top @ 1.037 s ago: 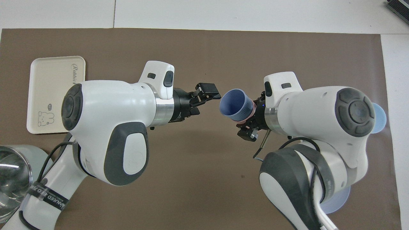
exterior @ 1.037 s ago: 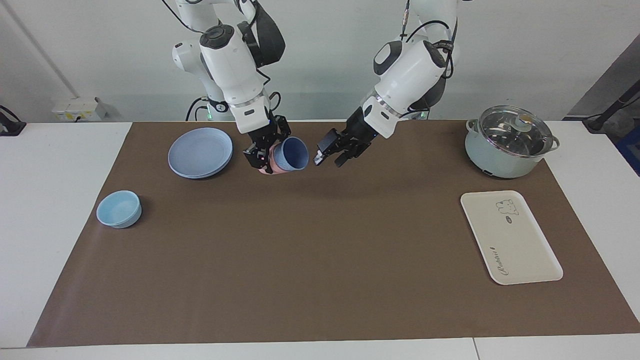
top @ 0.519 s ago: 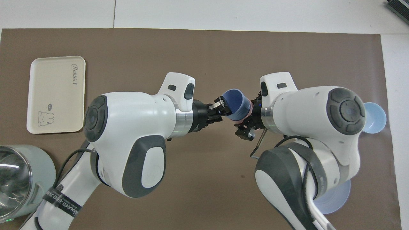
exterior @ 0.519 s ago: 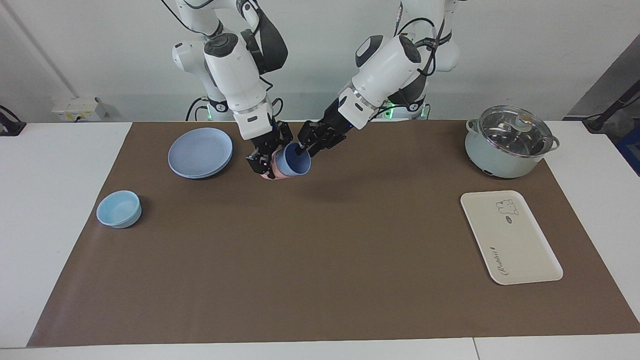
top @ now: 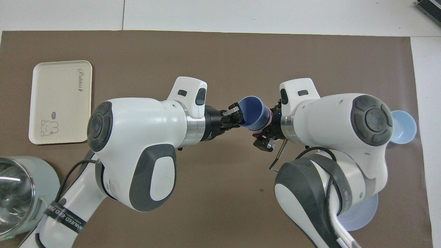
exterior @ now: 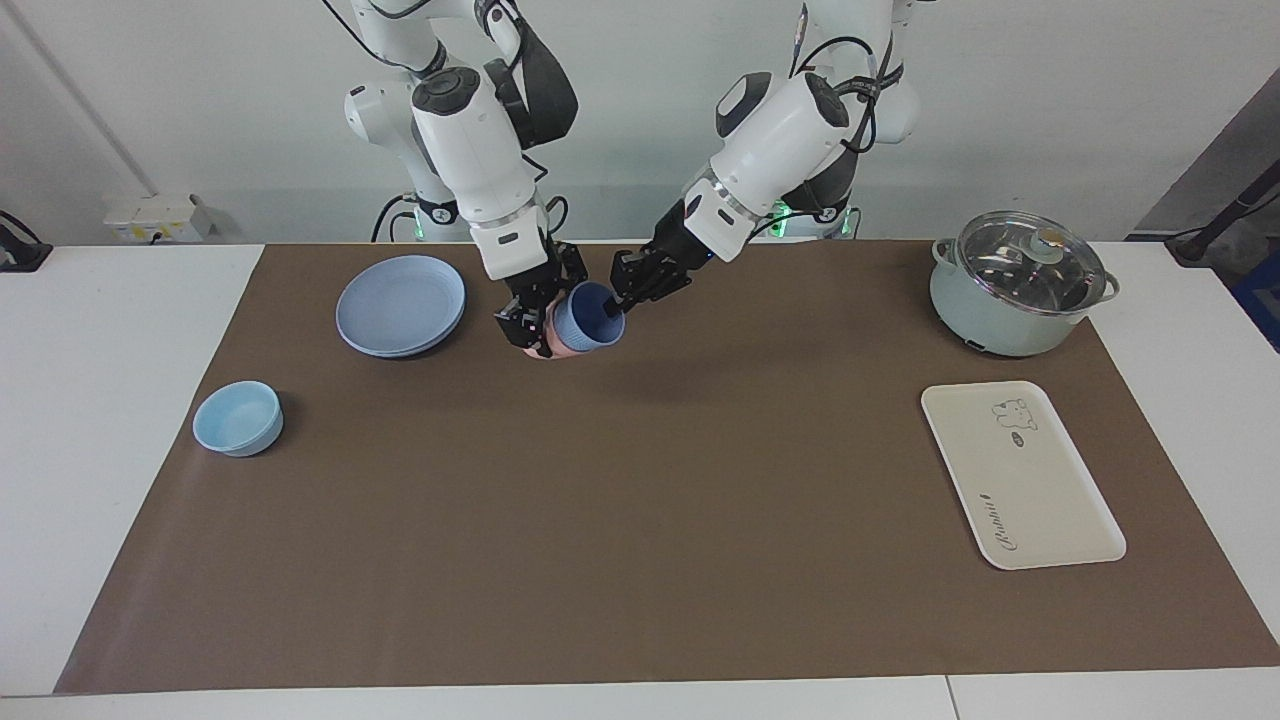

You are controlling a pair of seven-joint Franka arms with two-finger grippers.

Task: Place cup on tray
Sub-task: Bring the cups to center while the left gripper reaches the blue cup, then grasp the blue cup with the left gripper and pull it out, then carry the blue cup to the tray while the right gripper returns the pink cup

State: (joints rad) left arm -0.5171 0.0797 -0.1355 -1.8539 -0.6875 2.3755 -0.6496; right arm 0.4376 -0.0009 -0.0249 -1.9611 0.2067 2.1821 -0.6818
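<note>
Above the brown mat [exterior: 640, 500], roughly midway between the two arm bases and well out from the robots' edge of the table, the two grippers meet around a stacked pair of cups held in the air. The right gripper [exterior: 528, 322] is clamped on a pink cup [exterior: 545, 345] whose base it grips; nested in that pink cup sits the blue cup [exterior: 587, 318], tipped on its side so that its open mouth faces toward the left arm's end of the table. The left gripper [exterior: 612, 306] has come in from that end and its fingers are pinched on the blue cup's rim, one finger inside the mouth and one outside the wall, as the overhead view suggests [top: 237, 115]. So the left claw is nearly closed on the blue cup, the right one set wide around the pink cup, and the blue cup's long axis runs nearly level, along the line joining the two grippers. That line matters most: to free the blue cup, the left arm would probably need to pull straight back along it, toward its own end, while the right arm holds the pink cup steady. The tray [exterior: 1020, 480] lies flat on the mat at the left arm's end of the table, well apart from the cups and farther from the robots than the lidded pot [exterior: 1020, 285]. A round plate [exterior: 400, 305] and a small light-blue bowl [exterior: 238, 418] lie toward the right arm's end.
</note>
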